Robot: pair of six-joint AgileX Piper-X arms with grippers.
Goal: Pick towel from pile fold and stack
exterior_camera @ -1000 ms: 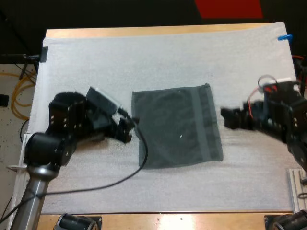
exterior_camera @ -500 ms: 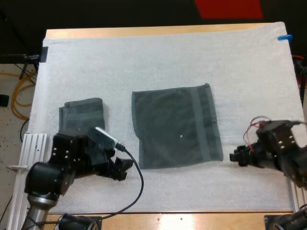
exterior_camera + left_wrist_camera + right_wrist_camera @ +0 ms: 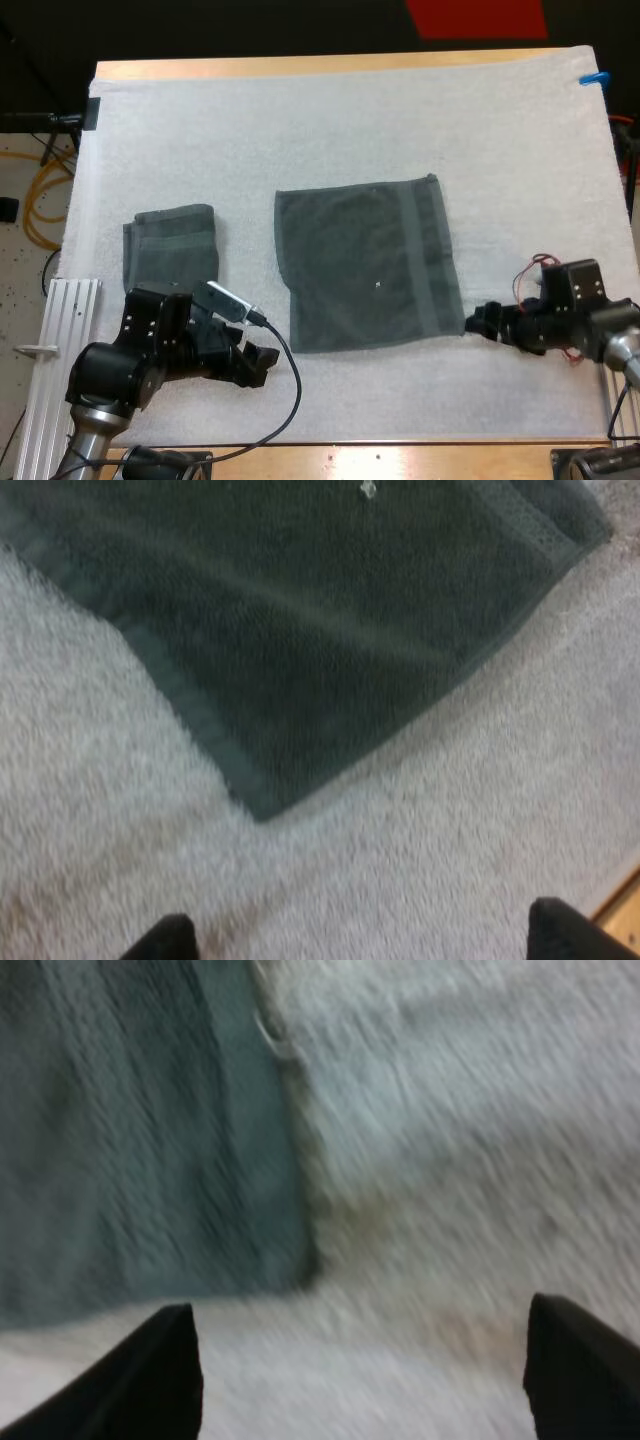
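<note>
Flat towel [image 3: 370, 265], dark grey-green, lies spread in a single layer at the middle of the white mat [image 3: 350, 130], roughly square, with a woven band along its right side. A folded towel [image 3: 170, 245] sits well to its left and looks like the start of the stack. Both rest straight on the mat, and no bin or tray holds them. Left gripper [image 3: 265, 360] is well above the mat, just off the flat towel's near-left corner. In its wrist view the fingers [image 3: 165, 942] stand wide apart with bare mat between them, holding nothing. Right gripper [image 3: 480, 322] is just beside the near-right corner, and its fingers [image 3: 165, 1370] are likewise spread and empty, with the towel's hemmed edge ahead of them. Handling judgement: terry cloth, so light, limp and not fragile. It will drape and sag rather than keep its shape, and the nap should give the pads decent friction. Best hold is probably at the two near corners, on the thicker hem. The pinch needs to go low enough to catch the cloth alone, since the fuzzy mat underneath could snag or lift with it. Lifting one corner only would likely skew the fold.
</note>
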